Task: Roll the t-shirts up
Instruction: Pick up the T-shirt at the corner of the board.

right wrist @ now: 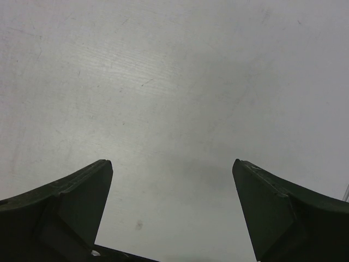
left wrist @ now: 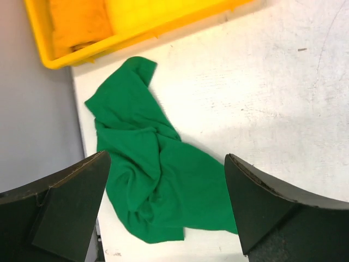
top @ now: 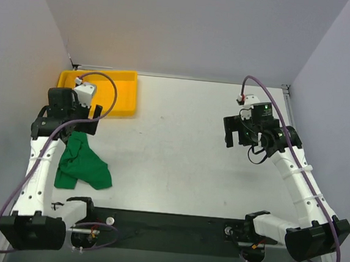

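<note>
Near the front edge of the table [top: 178, 162], on the left side, the green t-shirt [top: 85, 165] lies in a crumpled heap, not flat and not rolled, with many folds in the thin fabric. Its wider part is toward the arm bases, and a narrow end reaches away from them. Just above this narrow end hangs the left gripper [top: 71, 122]. In the left wrist view its two dark fingers [left wrist: 60, 207] are spread wide, and the t-shirt [left wrist: 152, 164] shows in the gap between them, lower down on the table. The fingers do not touch the fabric and nothing is between them. At about the same depth, but well apart on the right side, the right gripper [top: 239, 135] is above bare table. In its own camera the right gripper [right wrist: 172, 161] is also spread wide and holds nothing, with only the white, lightly scratched surface [right wrist: 163, 82] under it. Farther back, at the far left corner, stands the yellow tray [top: 128, 96]. The narrow end of the t-shirt comes near the tray's rim [left wrist: 54, 61].
</note>
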`<control>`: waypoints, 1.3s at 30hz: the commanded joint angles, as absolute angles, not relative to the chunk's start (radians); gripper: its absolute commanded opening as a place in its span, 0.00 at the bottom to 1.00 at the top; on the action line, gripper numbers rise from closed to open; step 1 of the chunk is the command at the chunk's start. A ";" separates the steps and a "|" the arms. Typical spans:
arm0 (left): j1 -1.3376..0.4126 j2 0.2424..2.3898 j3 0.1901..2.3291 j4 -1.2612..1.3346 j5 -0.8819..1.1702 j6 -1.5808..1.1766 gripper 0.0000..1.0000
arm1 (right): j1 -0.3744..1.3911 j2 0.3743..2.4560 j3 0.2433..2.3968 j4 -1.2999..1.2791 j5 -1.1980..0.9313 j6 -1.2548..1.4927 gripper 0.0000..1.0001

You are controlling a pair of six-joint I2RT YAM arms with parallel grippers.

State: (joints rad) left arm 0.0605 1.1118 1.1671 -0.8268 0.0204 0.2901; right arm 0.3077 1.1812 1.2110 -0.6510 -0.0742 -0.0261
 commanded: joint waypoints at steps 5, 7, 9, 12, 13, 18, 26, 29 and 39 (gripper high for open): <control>0.194 1.006 0.976 -0.899 -0.126 0.324 0.97 | 0.314 1.169 1.163 -0.655 -0.119 -0.115 1.00; 0.251 1.072 0.908 -0.870 -0.139 0.348 0.97 | 0.313 1.180 1.149 -0.655 -0.161 -0.146 1.00; 0.297 1.141 0.871 -0.829 -0.159 0.359 0.97 | 0.314 1.203 1.143 -0.652 -0.190 -0.144 1.00; 0.302 1.271 0.851 -0.758 -0.170 0.364 0.93 | 0.314 1.242 1.155 -0.652 -0.209 -0.130 1.00; 0.304 1.319 0.854 -0.741 -0.163 0.361 0.87 | 0.314 1.252 1.169 -0.652 -0.210 -0.129 1.00; 0.279 1.439 0.985 -0.785 -0.028 0.316 0.13 | 0.314 1.313 1.229 -0.649 -0.201 -0.149 1.00; 0.140 1.306 1.196 -0.958 0.132 0.350 0.00 | 0.316 1.316 1.220 -0.621 -0.207 -0.135 1.00; 0.048 1.221 1.310 -1.034 0.301 0.380 0.00 | 0.313 1.292 1.197 -0.614 -0.204 -0.132 1.00; -0.090 1.261 1.895 -0.867 0.495 0.095 0.00 | 0.293 1.209 1.181 -0.640 -0.209 -0.225 1.00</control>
State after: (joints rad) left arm -0.0582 1.1961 1.7149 -0.9680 0.3840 0.2466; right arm 0.3065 1.2659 1.1702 -0.6098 -0.1932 -0.1673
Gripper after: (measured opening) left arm 0.034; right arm 0.999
